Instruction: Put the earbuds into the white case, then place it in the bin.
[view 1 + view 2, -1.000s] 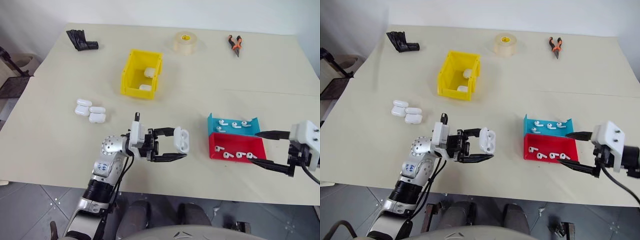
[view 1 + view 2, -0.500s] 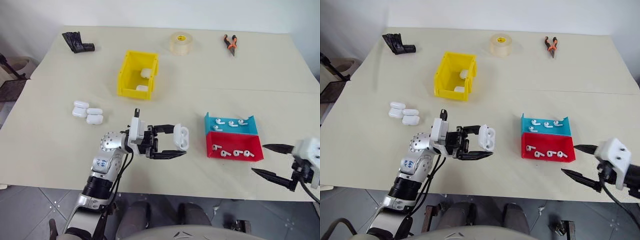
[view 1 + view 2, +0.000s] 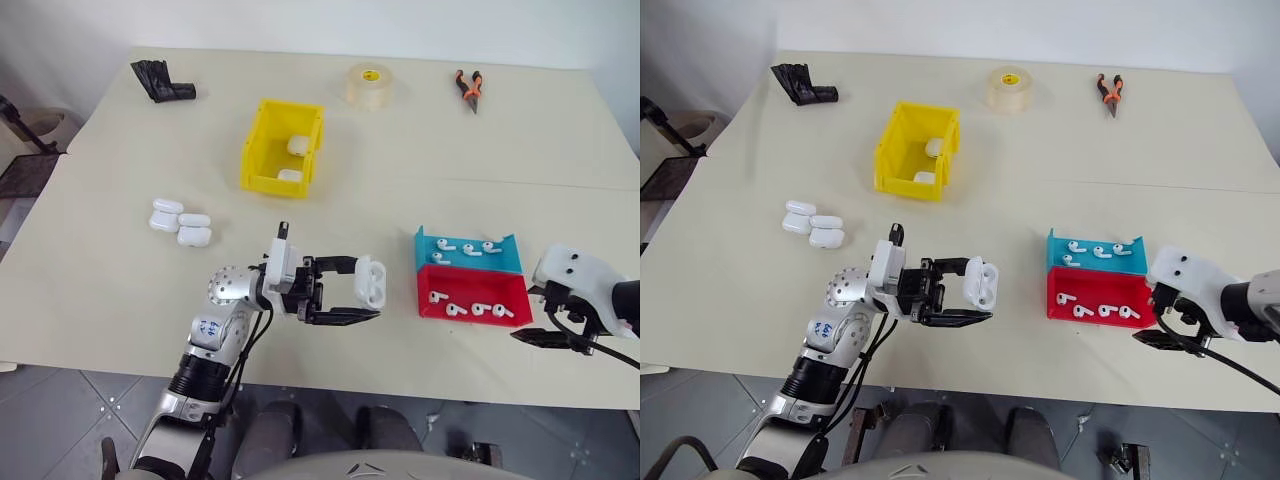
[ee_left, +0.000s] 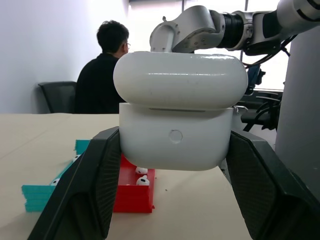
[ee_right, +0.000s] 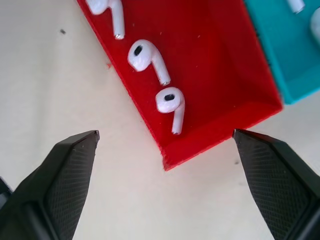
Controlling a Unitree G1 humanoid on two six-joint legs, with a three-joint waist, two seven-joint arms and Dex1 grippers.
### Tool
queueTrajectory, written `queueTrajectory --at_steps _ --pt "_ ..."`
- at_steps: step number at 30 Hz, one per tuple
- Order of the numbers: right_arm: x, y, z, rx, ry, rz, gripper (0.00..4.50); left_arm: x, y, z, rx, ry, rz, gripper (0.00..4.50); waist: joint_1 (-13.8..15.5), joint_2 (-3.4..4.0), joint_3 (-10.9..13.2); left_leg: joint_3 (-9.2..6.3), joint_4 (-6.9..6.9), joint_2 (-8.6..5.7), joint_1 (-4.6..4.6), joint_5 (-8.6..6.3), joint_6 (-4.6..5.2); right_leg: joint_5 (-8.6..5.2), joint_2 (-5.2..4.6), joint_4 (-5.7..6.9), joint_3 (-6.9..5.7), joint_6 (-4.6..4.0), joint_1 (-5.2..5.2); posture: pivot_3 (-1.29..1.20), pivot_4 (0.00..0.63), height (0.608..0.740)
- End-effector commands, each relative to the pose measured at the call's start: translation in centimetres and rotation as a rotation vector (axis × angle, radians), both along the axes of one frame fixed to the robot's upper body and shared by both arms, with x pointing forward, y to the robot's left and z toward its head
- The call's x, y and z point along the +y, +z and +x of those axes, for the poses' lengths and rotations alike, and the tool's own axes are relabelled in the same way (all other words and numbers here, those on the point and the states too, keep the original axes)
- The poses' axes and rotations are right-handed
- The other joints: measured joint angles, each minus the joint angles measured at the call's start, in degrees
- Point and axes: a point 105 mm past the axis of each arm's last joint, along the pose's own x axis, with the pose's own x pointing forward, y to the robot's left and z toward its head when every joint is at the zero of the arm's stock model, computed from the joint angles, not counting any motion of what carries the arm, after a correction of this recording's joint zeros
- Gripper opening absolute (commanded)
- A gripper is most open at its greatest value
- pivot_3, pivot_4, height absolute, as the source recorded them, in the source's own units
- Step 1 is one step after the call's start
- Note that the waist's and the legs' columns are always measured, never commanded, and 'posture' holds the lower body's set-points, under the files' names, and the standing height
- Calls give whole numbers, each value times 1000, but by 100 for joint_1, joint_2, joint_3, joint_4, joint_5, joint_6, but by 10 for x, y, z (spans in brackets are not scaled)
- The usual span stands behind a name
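Note:
My left gripper [image 3: 366,290] is shut on the white case [image 3: 371,282], held above the table near its front edge. The case's lid stands flipped up, and the left wrist view shows its back [image 4: 179,135] between the two fingers [image 4: 100,175]. Several earbuds lie in a red tray [image 3: 505,292], with more in the teal tray [image 3: 430,240] behind it. My right gripper [image 5: 165,133] is open and tilted down over the red tray's near right corner [image 5: 167,159], with two earbuds [image 5: 170,100] just inside it. The yellow bin [image 3: 262,150] stands at the back left with two cases inside.
Two spare white cases [image 3: 180,222] lie left of my left arm. A tape roll [image 3: 372,84], orange pliers [image 3: 469,88] and a black object [image 3: 163,80] sit along the far edge. A seated person [image 4: 107,75] shows in the background of the left wrist view.
My right gripper has swung from pointing at a slant across the table to tilting more steeply down at the red tray's right end. The left gripper holds the case as before.

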Motion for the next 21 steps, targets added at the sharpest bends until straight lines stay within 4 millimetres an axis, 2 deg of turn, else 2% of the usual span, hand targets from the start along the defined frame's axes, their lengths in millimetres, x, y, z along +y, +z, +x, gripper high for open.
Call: queueTrajectory --at_steps 1,9,16,21 --pt "4 -3 4 2 11 -8 4472 -3 11 -6 -40 -27 -33 2771 -2 0 0 0 0 1 0 0 0 0 0 1 0 0 0 0 150 740" --pt "16 -6 6 20 69 -13 4472 -2 12 -6 -43 -18 -30 2771 -25 -1 0 6 0 13 4 0 -2 0 3 0 0 0 0 0 150 740" --pt "20 12 11 -31 103 -32 4472 -1 13 -6 -41 -8 -30 2771 -17 0 0 8 0 13 3 0 -3 0 2 1 2 0 -4 0 150 740" --pt "26 17 12 -40 126 -25 4472 -1 13 -5 -42 -5 -30 2771 9 0 0 7 0 8 1 0 -2 0 1 1 2 0 -4 0 150 740"
